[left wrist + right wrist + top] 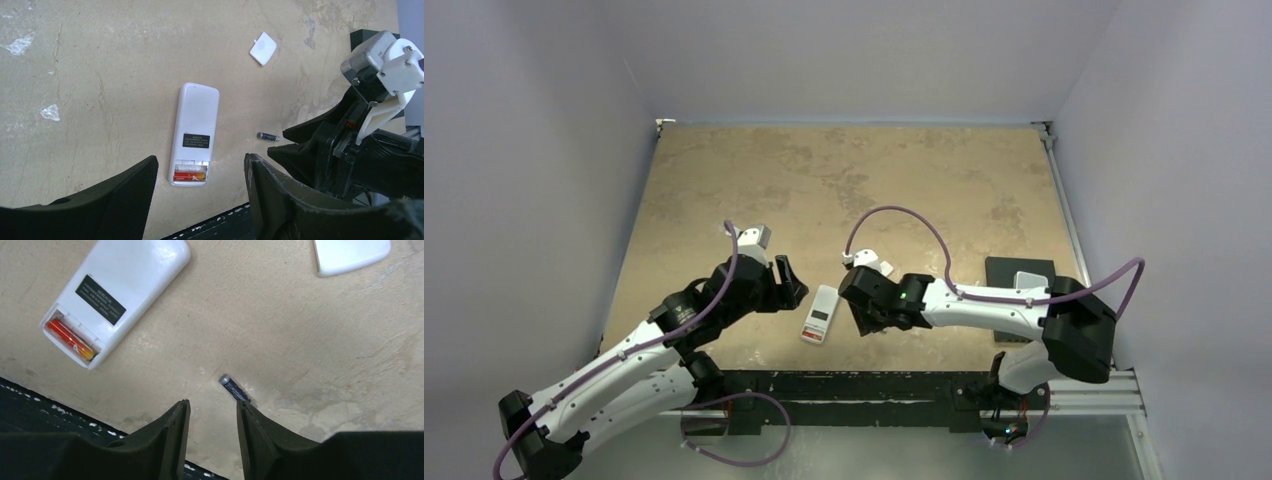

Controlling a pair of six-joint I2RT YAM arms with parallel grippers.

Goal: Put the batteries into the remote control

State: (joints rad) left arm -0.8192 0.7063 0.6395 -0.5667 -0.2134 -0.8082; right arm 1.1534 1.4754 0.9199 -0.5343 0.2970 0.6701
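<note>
The remote control (819, 313) lies back-up near the table's front edge, its battery bay uncovered. One red battery (189, 175) sits in the bay, also seen as a red battery (70, 338) in the right wrist view. A second battery (234, 388), dark with a silver end, lies loose on the table just beyond one of my right fingertips (243, 407). In the left wrist view this loose battery (268, 136) lies right of the remote control (195, 132). My right gripper (212, 404) is open and empty. My left gripper (200, 162) hovers open to the left of the remote.
A small white square plastic piece (263, 48) lies on the table beyond the remote. A dark pad with a pale grey block (1031, 280) sits at the right. The table's black front rail (844, 385) runs just below the remote.
</note>
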